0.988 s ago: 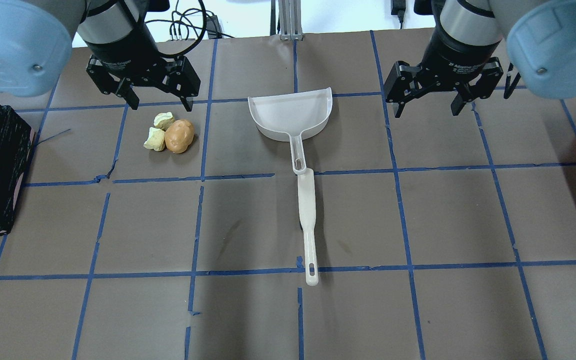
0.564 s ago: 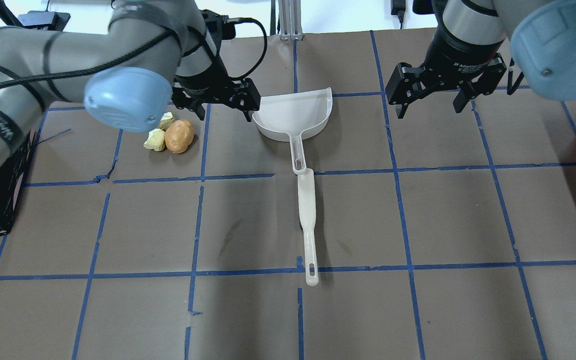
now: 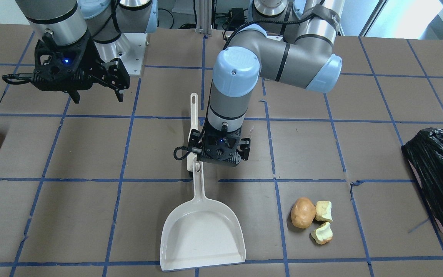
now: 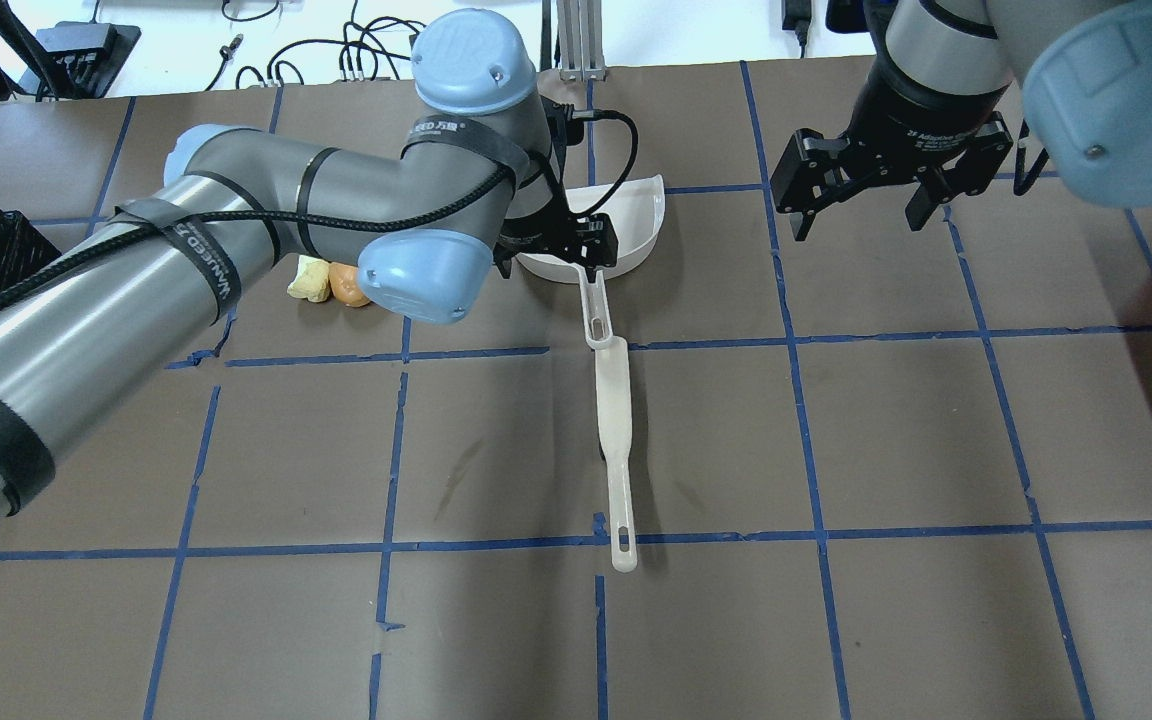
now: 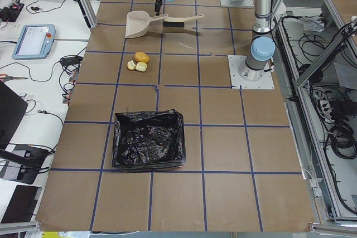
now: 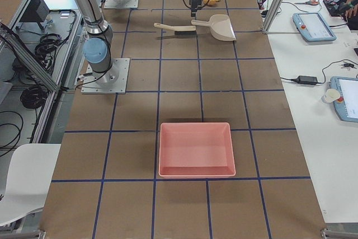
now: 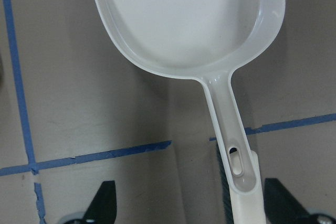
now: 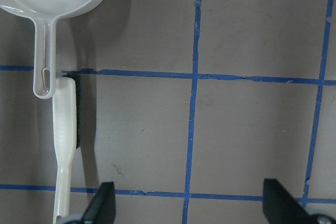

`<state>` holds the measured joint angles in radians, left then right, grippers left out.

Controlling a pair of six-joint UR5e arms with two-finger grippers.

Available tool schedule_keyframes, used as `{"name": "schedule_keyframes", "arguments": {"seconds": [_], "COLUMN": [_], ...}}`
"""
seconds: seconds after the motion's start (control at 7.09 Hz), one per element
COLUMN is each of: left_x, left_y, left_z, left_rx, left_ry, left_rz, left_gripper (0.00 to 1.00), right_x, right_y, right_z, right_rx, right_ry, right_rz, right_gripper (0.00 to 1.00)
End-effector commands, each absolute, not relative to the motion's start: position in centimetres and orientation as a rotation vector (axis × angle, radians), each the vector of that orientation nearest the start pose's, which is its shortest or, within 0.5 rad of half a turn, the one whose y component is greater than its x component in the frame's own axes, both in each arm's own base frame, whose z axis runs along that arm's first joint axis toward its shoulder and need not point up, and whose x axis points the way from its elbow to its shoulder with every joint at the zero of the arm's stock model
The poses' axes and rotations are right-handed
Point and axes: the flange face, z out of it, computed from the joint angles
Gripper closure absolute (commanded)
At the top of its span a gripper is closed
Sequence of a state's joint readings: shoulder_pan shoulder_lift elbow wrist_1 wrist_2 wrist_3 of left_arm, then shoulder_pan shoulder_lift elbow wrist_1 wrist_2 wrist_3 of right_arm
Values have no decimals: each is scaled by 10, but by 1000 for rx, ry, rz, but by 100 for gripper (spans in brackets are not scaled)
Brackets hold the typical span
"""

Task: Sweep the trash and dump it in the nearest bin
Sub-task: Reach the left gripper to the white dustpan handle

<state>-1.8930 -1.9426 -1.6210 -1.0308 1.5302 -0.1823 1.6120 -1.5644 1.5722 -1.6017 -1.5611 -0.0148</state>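
We see left gripper spread wide above dustpan handle, touching nothing; right gripper also wide apart, empty

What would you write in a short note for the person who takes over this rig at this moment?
Left gripper: fingers open, above the dustpan handle, holding nothing.
Right gripper: open, empty, off to the side.
Three trash pieces lie on the table between dustpan and black-bag bin.
Brush lies at the dustpan handle's end.
Done: nothing swept.
To do: pick up both tools, sweep, dump.
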Motion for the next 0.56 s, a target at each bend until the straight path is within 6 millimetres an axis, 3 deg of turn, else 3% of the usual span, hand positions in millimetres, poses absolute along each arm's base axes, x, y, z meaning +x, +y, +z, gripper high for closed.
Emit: {"name": "schedule_keyframes", "arguments": {"seconds": [0.0,0.14,0.42], "left_x": [-335,-339,-353], "left_y": [-547,-552,-553], "left_z": [288,267,253], "left_rx": [146,129,106], "left_ry": [3214,3212,3211], "left_rz": [-135,-108,-83], "left_gripper": [0,0,0], "right_x": [154,153,154], "right_y": [-492,-491,-491], "right_z": [486,487,487], "right_rx": [-84,-84,-87], "right_ry": [3131,3135,3135], "right_rz": [-33,-34,-34], "right_gripper": [1,0,0]}}
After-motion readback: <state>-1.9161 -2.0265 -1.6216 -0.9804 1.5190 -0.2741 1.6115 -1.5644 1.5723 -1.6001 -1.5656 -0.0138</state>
